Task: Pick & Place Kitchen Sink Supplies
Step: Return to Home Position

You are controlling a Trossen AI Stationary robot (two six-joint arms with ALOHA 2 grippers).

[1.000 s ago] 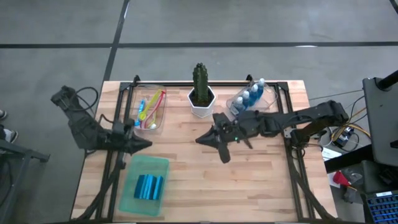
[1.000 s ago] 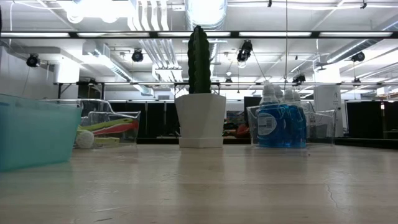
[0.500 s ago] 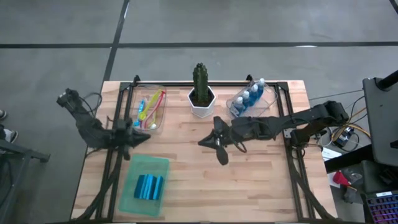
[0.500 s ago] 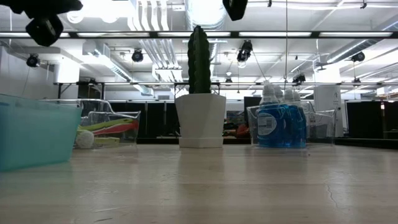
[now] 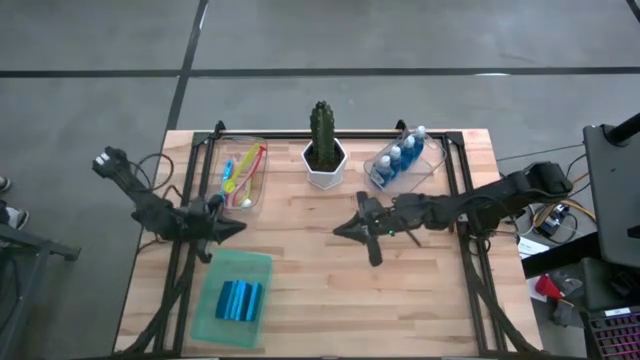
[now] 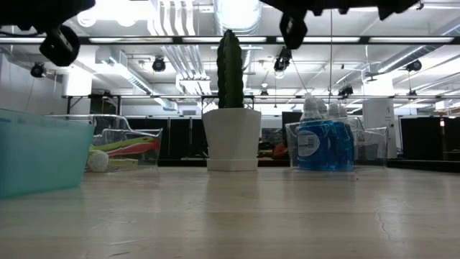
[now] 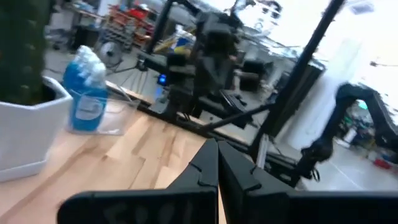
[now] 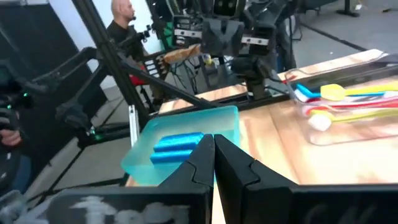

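Several blue bottles (image 5: 400,157) with pale caps stand in a clear bin at the far right. Coloured brushes (image 5: 243,173) lie in a clear bin at the far left. Teal-blue sponges (image 5: 240,298) lie in a translucent green tray (image 5: 258,262) near the front left. My left gripper (image 5: 236,228) hangs shut and empty above the table, between the brush bin and the tray. My right gripper (image 5: 340,229) is shut and empty over the table's middle, in front of the cactus. The two point toward each other, roughly level.
A green cactus (image 5: 321,128) in a white hexagonal pot (image 5: 325,165) stands at the far middle, between the two bins. Black frame rails (image 5: 468,250) run along the table's left and right sides. Bare wood (image 5: 380,300) lies in front of the right gripper.
Both arms have sunk toward the table, and their ends now hang into the top of the low view. My right gripper has also drawn back a little toward the table's right edge. Both stay shut and empty. The bottles, brushes and sponges have not moved.
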